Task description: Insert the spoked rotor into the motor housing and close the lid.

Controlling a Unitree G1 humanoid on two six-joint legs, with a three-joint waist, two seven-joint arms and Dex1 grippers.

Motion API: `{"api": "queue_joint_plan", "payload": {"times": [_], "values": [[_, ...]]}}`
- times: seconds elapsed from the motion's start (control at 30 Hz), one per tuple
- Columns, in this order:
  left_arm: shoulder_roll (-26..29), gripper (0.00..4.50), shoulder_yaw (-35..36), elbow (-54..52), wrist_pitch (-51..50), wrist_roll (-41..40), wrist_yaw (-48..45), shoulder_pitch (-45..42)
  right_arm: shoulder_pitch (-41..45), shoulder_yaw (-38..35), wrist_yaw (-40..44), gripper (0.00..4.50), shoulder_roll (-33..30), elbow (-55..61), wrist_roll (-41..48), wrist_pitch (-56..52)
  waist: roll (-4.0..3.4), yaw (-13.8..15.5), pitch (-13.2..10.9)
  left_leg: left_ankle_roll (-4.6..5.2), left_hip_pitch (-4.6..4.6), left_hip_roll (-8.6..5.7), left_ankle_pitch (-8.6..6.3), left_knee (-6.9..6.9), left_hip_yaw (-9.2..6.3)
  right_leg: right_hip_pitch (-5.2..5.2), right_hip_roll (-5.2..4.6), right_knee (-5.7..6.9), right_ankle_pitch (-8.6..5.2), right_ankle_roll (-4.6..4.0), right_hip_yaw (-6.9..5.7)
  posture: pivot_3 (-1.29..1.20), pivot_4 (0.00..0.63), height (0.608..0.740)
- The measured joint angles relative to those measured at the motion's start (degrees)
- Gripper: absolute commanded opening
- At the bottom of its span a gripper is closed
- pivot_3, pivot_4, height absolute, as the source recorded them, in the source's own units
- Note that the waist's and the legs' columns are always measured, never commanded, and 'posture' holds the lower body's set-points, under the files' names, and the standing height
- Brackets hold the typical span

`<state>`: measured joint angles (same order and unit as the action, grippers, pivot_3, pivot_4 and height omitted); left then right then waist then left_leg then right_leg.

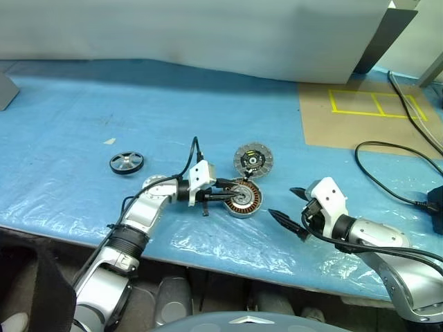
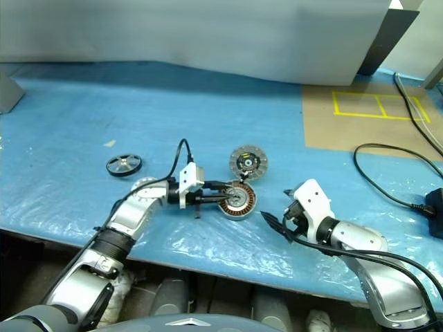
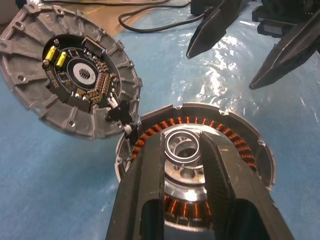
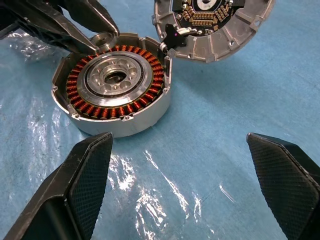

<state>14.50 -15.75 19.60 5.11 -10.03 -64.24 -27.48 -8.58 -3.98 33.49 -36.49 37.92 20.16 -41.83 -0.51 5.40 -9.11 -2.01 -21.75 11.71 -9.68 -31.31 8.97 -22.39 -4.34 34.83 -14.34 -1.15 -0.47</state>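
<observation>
Blue plastic sheet is covering the tabletop [image 1: 83, 104]. Left gripper [image 1: 232, 192] is reaching over the motor housing [image 1: 243, 198], jaws narrowly parted, gripping a small metal ring. Right gripper [image 1: 287, 223] is hovering just beside the housing, jaws standing wide, empty. Lid [image 1: 252, 160] is lying flipped open behind the housing, joined at the edge. Spoked rotor [image 1: 127, 163] is sitting well apart toward the left.

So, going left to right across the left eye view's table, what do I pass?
spoked rotor → left gripper over the motor housing → right gripper → yellow tape rectangle
</observation>
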Motion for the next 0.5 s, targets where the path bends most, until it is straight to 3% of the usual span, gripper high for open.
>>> {"api": "queue_joint_plan", "payload": {"times": [0.5], "values": [[-1.9, 0.7, -1.3, 2.1, -2.1, 1.4, 0.0, -0.8, -0.4, 0.2, -2.0, 4.5, -0.6, 0.4, -0.7, 0.0, 0.0, 0.2, 0.0, 0.0, -0.01, -0.01, 0.0, -0.03, -0.02, 0.02, -0.01, 0.01, 0.01, 0.02, 0.0, 0.0, 0.15, 0.74]]}}
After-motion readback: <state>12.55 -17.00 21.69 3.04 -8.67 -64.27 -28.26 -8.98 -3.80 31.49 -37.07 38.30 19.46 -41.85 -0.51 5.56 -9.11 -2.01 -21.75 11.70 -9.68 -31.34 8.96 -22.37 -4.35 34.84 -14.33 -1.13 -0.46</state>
